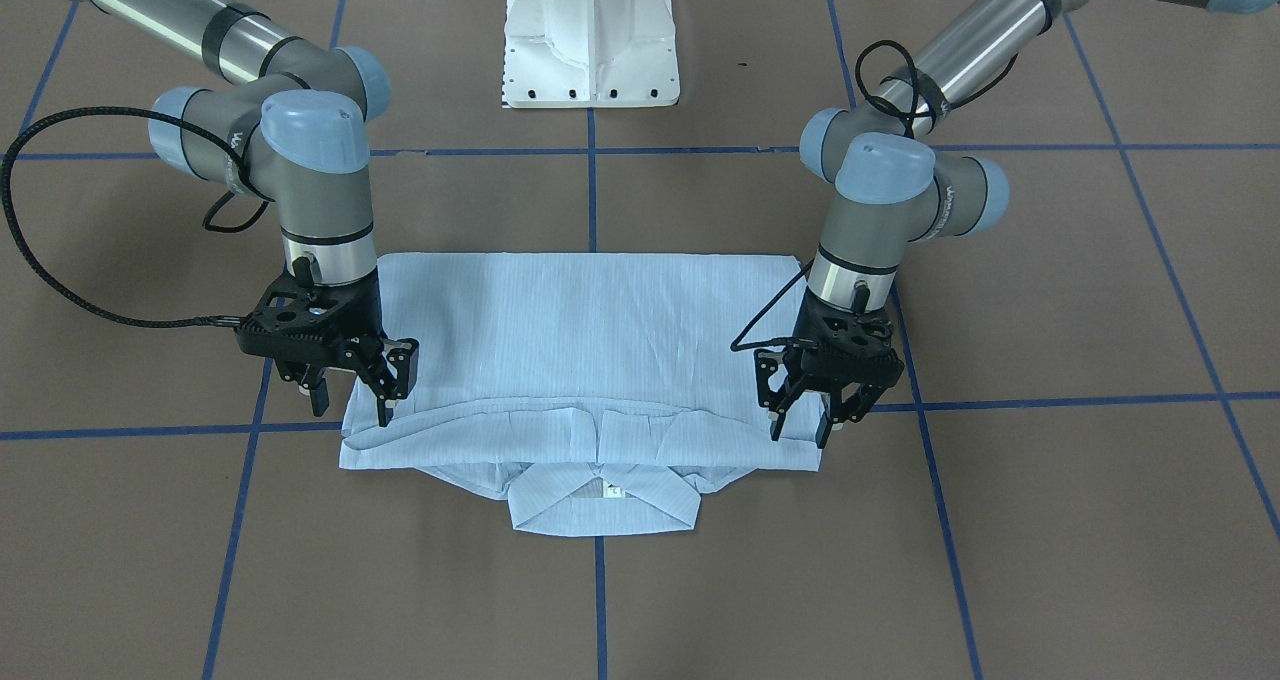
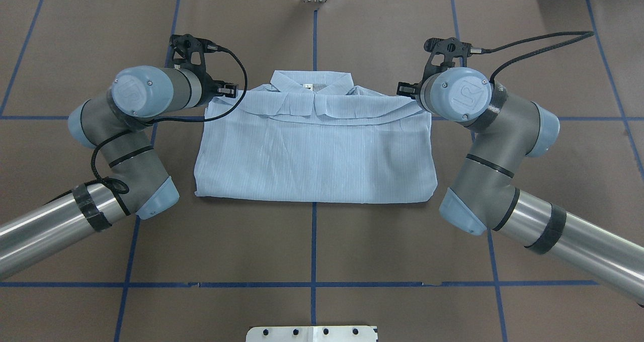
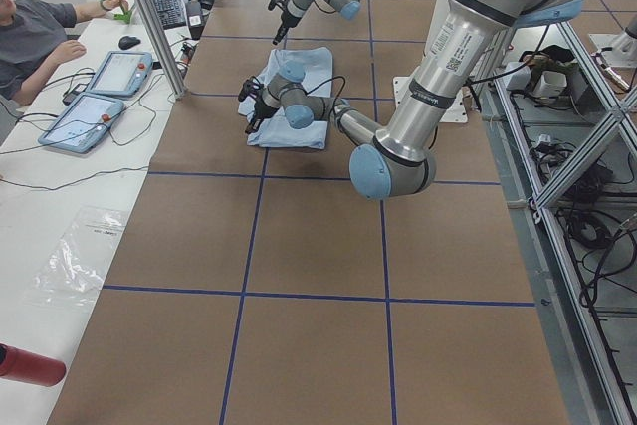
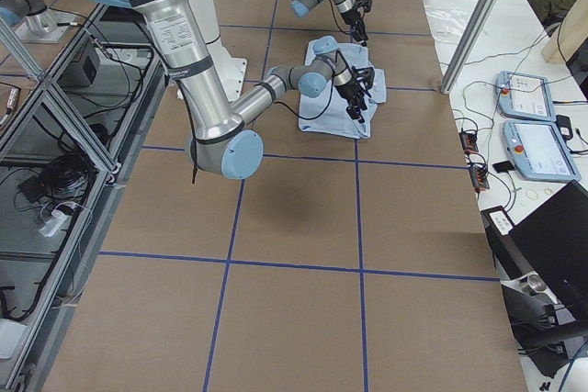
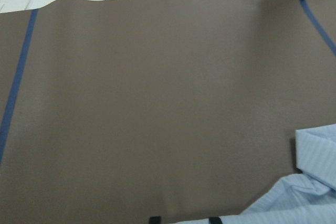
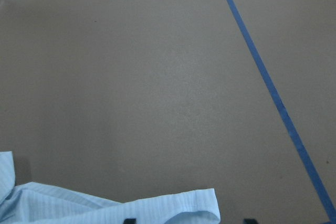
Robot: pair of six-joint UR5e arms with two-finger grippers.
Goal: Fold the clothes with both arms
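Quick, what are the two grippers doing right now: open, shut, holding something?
Left gripper: open, holding nothing, over the shirt's corner.
Right gripper: open, holding nothing.

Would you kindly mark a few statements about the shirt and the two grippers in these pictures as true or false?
1. The pale-blue striped long-sleeved shirt lies folded flat on the brown table. True.
2. Its pointed collar faces the white pedestal base. False: the collar lies on the side away from the base.
3. The left gripper and the right gripper are both open. True.
4. The left gripper holds a sleeve high above the table. False: no cloth is lifted.
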